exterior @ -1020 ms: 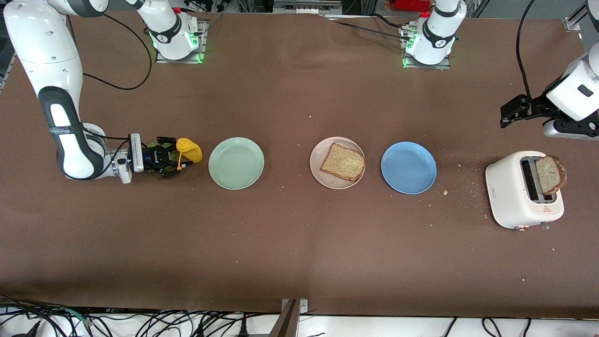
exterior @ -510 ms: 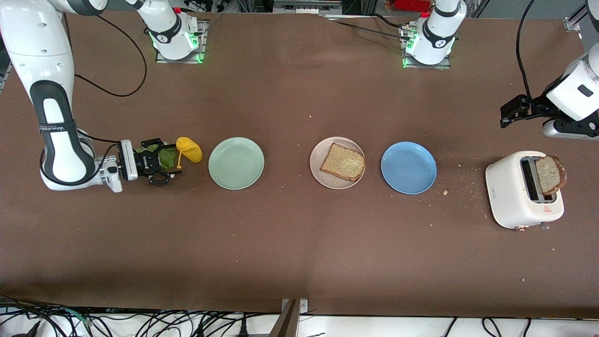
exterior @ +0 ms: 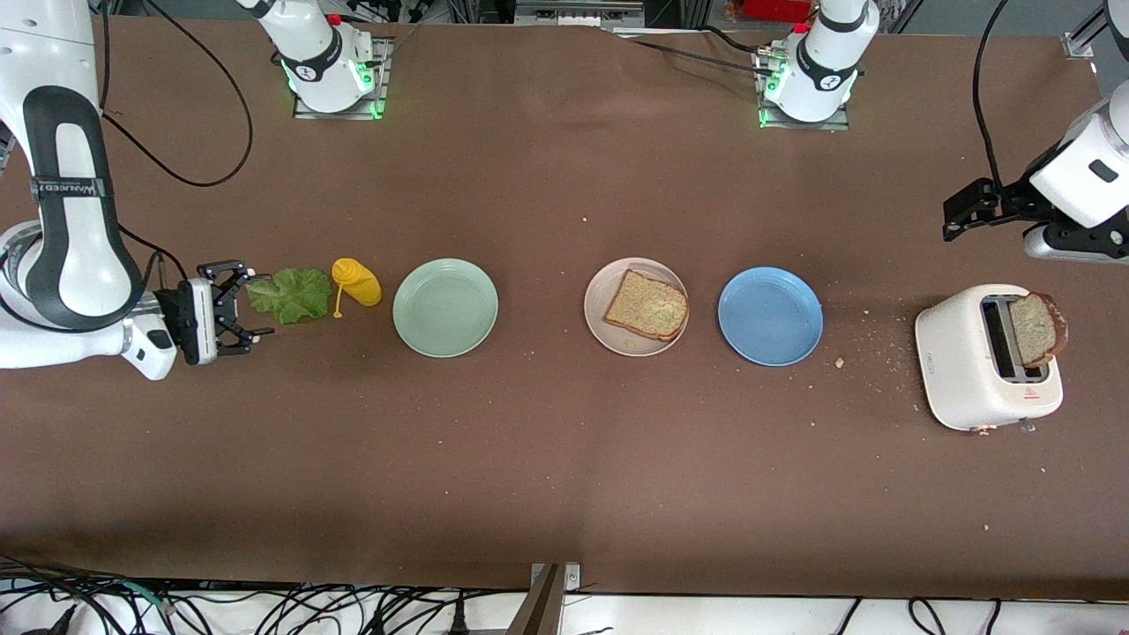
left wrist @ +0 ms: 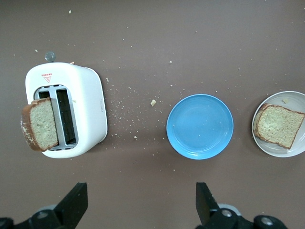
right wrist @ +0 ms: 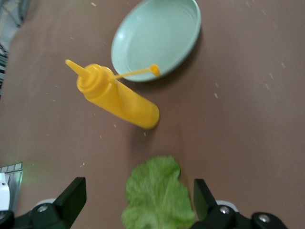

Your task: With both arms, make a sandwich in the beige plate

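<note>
Our right gripper [exterior: 240, 308] sits at the frame's left edge, fingers apart, beside the lettuce leaf [exterior: 289, 295]. The beige plate [exterior: 596, 322] at centre holds one bread slice [exterior: 646, 305]. Left gripper [exterior: 961, 212], fingers apart, waits at upper right. Grasping the limp leaf could knock the touching mustard bottle [exterior: 356, 282].

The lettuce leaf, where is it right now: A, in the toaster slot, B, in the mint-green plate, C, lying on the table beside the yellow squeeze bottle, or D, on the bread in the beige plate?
C: the lettuce leaf lies flat on the brown table beside the yellow squeeze bottle, just in front of the open right claw, not on any plate.
</note>
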